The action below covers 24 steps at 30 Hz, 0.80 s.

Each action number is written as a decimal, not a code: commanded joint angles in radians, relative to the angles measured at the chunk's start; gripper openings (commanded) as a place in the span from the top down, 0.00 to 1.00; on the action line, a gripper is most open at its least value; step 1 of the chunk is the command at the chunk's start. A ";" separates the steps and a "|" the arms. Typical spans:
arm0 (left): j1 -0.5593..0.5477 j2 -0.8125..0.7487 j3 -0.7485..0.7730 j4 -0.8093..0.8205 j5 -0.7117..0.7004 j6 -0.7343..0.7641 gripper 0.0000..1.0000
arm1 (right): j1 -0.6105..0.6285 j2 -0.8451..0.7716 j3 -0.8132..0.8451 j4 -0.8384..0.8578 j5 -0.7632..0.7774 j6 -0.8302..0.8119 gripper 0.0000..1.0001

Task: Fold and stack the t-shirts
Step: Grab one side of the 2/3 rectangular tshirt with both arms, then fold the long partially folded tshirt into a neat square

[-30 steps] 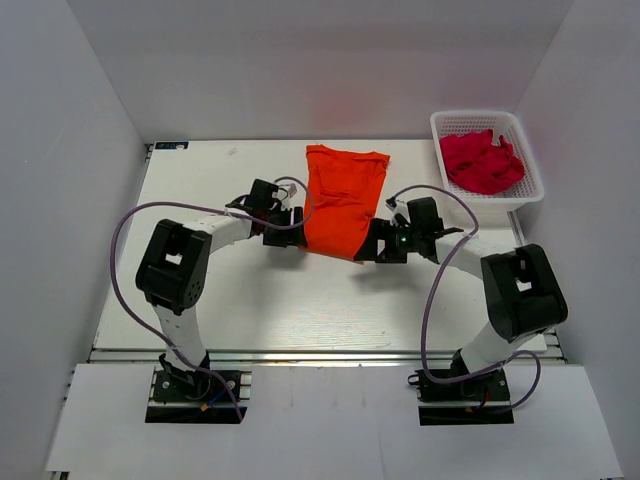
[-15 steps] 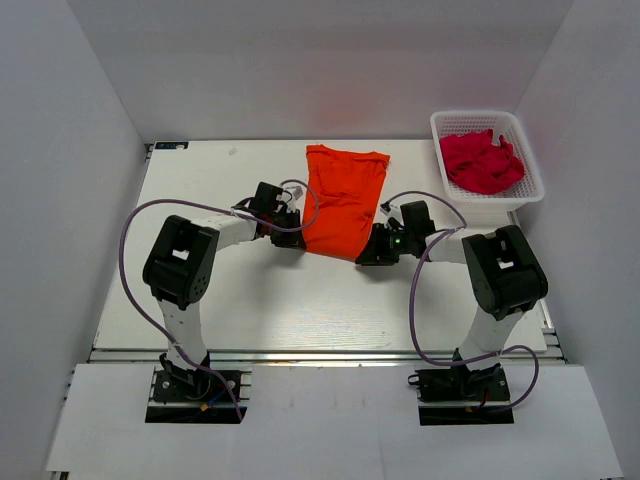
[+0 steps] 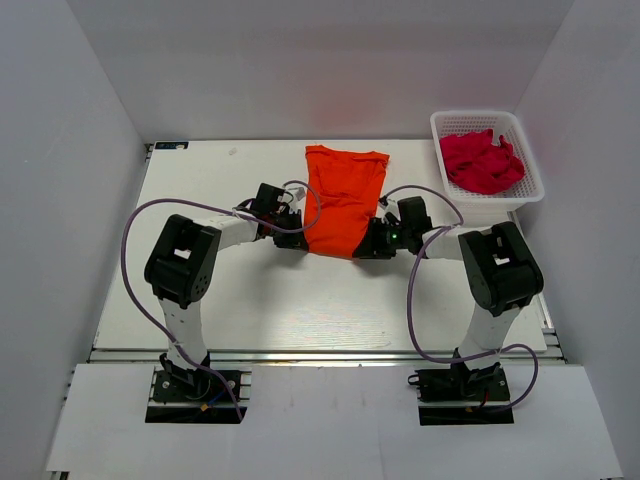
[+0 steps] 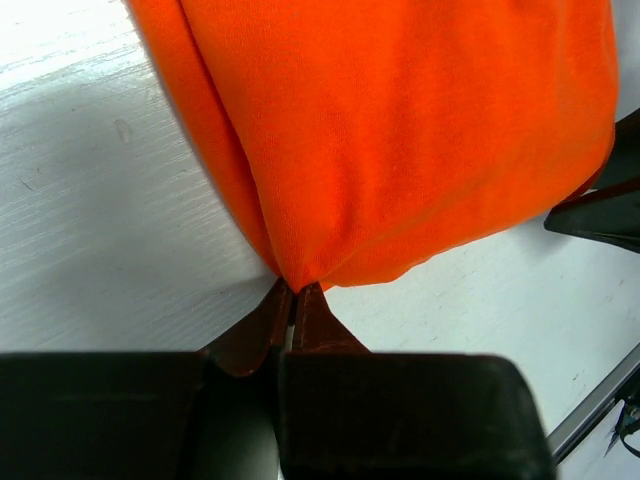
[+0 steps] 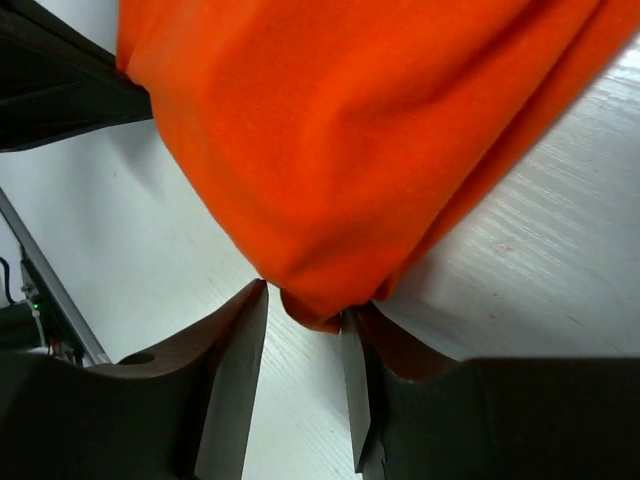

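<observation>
An orange t-shirt (image 3: 343, 200) lies folded lengthwise into a narrow strip at the table's back middle. My left gripper (image 3: 298, 237) sits at its near left corner. In the left wrist view this gripper (image 4: 294, 290) is shut on that corner of the orange cloth (image 4: 400, 130). My right gripper (image 3: 368, 245) is at the near right corner. In the right wrist view it (image 5: 305, 300) stands open, its jaws apart around the corner of the cloth (image 5: 350, 130), which touches one finger (image 5: 352, 340) only. Both grippers rest low on the table.
A white basket (image 3: 480, 115) at the back right holds crumpled red t-shirts (image 3: 482, 162). The white table (image 3: 250, 300) spreads in front of the arms. Grey walls close in the left, back and right sides. Purple cables loop over both arms.
My left gripper has closed onto the shirt's near left corner. My right gripper has slid in toward the near right corner, and its forearm has swung round.
</observation>
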 commanded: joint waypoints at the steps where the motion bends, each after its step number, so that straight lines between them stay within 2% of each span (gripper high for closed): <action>1: -0.009 -0.033 -0.021 -0.018 -0.022 0.005 1.00 | 0.000 -0.014 0.008 -0.037 0.055 -0.024 0.58; 2: -0.009 -0.033 -0.021 -0.029 -0.022 0.005 1.00 | 0.000 -0.025 -0.005 -0.040 0.060 -0.024 0.54; 4: -0.009 -0.033 -0.021 -0.029 -0.022 0.005 1.00 | -0.003 -0.037 -0.014 -0.046 0.071 -0.033 0.52; 7: -0.009 -0.033 -0.021 -0.029 -0.010 0.005 1.00 | 0.001 -0.022 -0.005 -0.054 0.060 -0.039 0.61; 8: -0.009 -0.033 -0.021 -0.029 -0.010 0.005 1.00 | 0.001 -0.014 0.004 -0.046 0.054 -0.038 0.73; 11: -0.009 -0.033 -0.011 -0.038 -0.001 -0.004 1.00 | 0.003 -0.008 0.017 -0.034 0.022 -0.033 1.00; 16: -0.009 -0.111 -0.046 -0.058 0.049 -0.004 1.00 | 0.004 -0.122 0.009 -0.118 -0.017 -0.082 1.00; 24: -0.027 -0.445 -0.184 -0.143 0.141 -0.027 1.00 | 0.007 -0.471 -0.066 -0.358 -0.076 -0.153 1.00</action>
